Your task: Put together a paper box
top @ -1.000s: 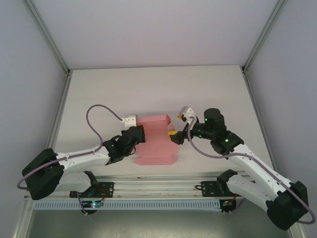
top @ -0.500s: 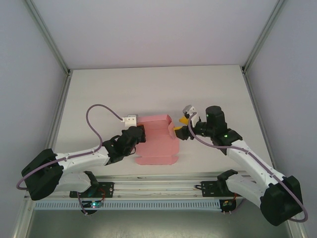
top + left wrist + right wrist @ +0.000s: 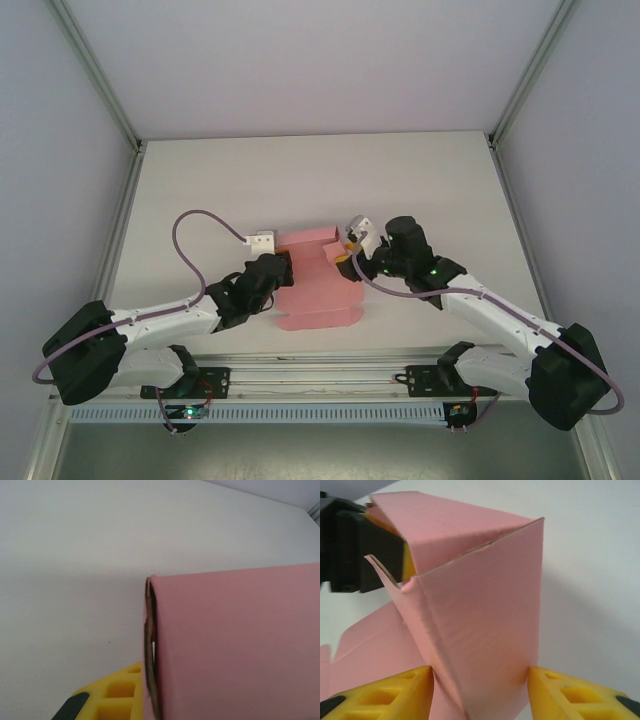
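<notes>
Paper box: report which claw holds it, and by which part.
Only the left. The left claw pinches the paper box by its left wall; the right claw is still closing on its raised right-end fold.

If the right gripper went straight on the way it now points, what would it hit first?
The box: its raised folded corner stands between the fingers of the right gripper, dead ahead. Further along, probably, comes the left gripper, clamped on the same card.

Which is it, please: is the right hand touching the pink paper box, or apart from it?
Touching. In the right wrist view the right hand has its yellow fingers against both sides of the paper box, no gap.
</notes>
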`<control>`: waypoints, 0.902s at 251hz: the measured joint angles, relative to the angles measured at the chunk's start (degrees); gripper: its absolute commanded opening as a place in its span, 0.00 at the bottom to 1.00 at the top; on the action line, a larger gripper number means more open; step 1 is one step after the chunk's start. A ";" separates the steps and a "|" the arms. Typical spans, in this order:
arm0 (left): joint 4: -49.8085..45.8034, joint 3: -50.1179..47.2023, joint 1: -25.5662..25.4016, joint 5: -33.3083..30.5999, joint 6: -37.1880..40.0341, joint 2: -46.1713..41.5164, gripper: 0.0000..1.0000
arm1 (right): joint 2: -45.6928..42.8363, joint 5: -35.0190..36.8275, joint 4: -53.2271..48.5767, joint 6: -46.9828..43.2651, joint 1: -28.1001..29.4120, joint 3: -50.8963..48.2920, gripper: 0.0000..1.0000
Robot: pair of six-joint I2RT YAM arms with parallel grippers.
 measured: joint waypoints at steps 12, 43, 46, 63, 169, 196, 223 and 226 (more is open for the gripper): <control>-0.02 0.00 0.02 -0.04 0.00 0.00 0.00 | 0.57 2.86 0.52 0.37 1.05 0.28 0.44; -0.02 0.00 0.02 0.00 0.02 0.04 0.00 | 1.55 9.29 1.92 1.51 3.30 0.37 0.37; 0.00 0.00 0.02 -0.02 0.02 0.04 0.00 | 1.68 9.81 2.10 1.53 3.56 0.39 0.36; -0.02 0.00 0.17 -0.02 0.02 0.11 0.00 | 2.43 13.60 3.19 2.43 4.79 0.39 0.30; -1.99 3.19 0.31 -1.01 -3.23 3.48 0.00 | 12.70 47.82 13.86 9.09 14.01 1.44 0.00; -5.95 6.86 -0.15 -2.89 -7.56 5.14 0.00 | 16.44 56.94 14.32 13.05 15.47 4.15 0.01; -12.41 11.50 -0.52 -4.90 -13.31 6.86 0.00 | 19.39 61.99 13.35 16.72 15.76 7.19 0.00; -13.25 11.96 -0.57 -5.03 -13.94 7.02 0.00 | 19.61 62.20 13.18 16.94 15.76 7.50 0.00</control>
